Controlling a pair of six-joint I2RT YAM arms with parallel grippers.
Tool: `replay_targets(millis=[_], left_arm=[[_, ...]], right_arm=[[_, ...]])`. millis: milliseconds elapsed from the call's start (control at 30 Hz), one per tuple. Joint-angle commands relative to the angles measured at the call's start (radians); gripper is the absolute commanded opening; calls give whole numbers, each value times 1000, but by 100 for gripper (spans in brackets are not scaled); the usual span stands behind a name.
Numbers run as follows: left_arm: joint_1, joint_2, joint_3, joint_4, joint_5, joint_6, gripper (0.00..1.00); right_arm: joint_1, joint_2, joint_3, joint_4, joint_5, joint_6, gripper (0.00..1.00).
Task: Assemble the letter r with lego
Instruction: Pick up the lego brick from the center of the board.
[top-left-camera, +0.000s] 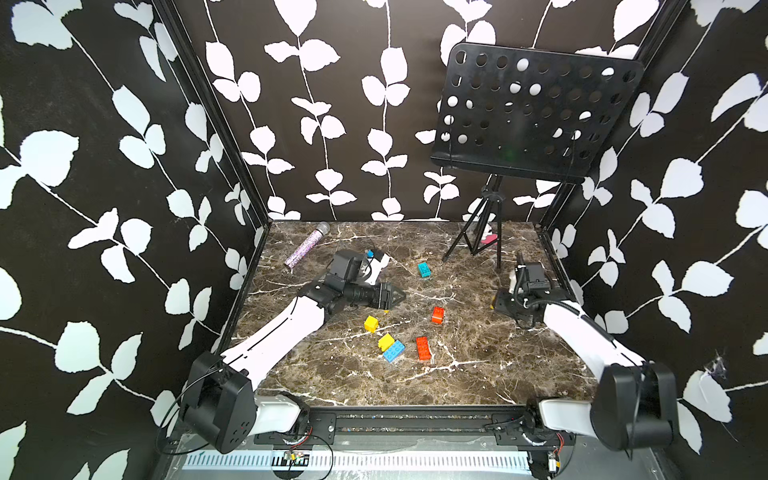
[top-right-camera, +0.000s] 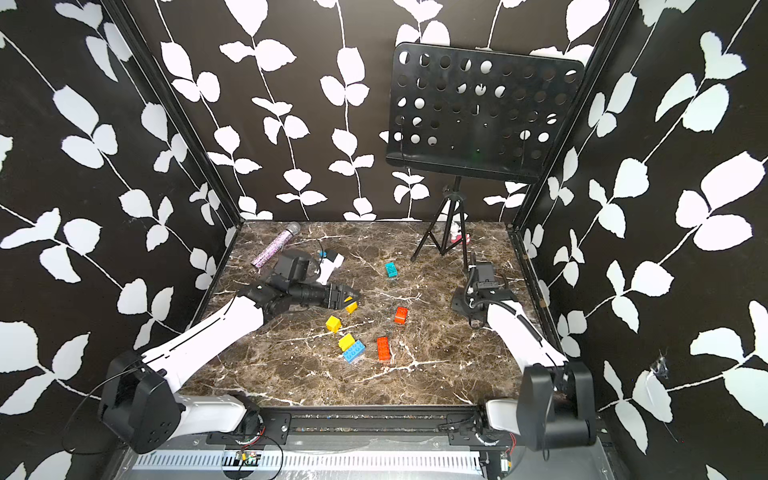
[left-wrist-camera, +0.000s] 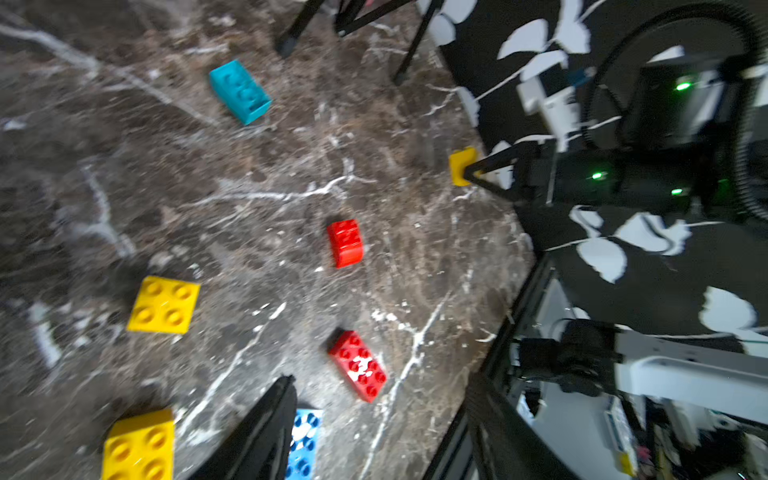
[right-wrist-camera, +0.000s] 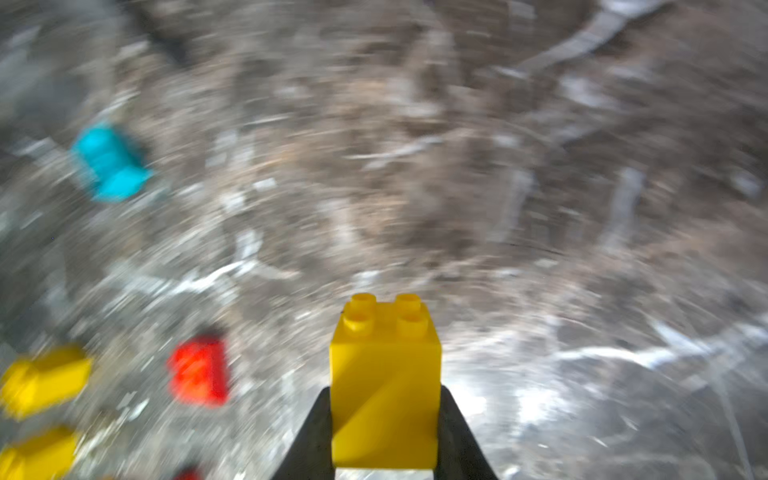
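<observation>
- one yellow brick (right-wrist-camera: 385, 374) sits pinched in the right gripper (right-wrist-camera: 385, 409), near the right edge of the table (top-left-camera: 374, 386).
- left gripper (top-right-camera: 350, 294) is spread wide, holding nothing, over a second yellow brick (top-right-camera: 351, 308).

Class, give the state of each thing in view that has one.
Right gripper: shut on a yellow studded plastic brick.
Left gripper: open, empty.
Teal plastic brick: loose.
Two red plastic bricks: loose, apart.
Blue plastic brick: touching another yellow brick.
Black perforated music stand: upright, empty.
Glittery purple microphone: lying flat.
</observation>
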Motion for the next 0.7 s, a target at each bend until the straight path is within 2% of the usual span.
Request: replay_targets(millis=[0, 67, 167, 367, 633, 667], left_arm=[[4, 36, 82, 8, 216, 2, 67], [-1, 71, 130, -58, 241, 24, 66], [-18, 122, 196, -190, 221, 92, 64], [-127, 190, 269, -252, 295, 159, 62], [-146, 244, 296, -185, 366, 110, 60], [-176, 252, 303, -196, 362, 114, 59]], right_arm=[[99, -86, 35, 35, -200, -184, 27], [153, -143, 16, 91, -261, -195, 30], [238, -197, 15, 107, -240, -245, 32], [291, -186, 24, 107, -323, -297, 34], [380, -154, 43, 73, -298, -339, 33], [386, -152, 44, 67, -297, -343, 33]])
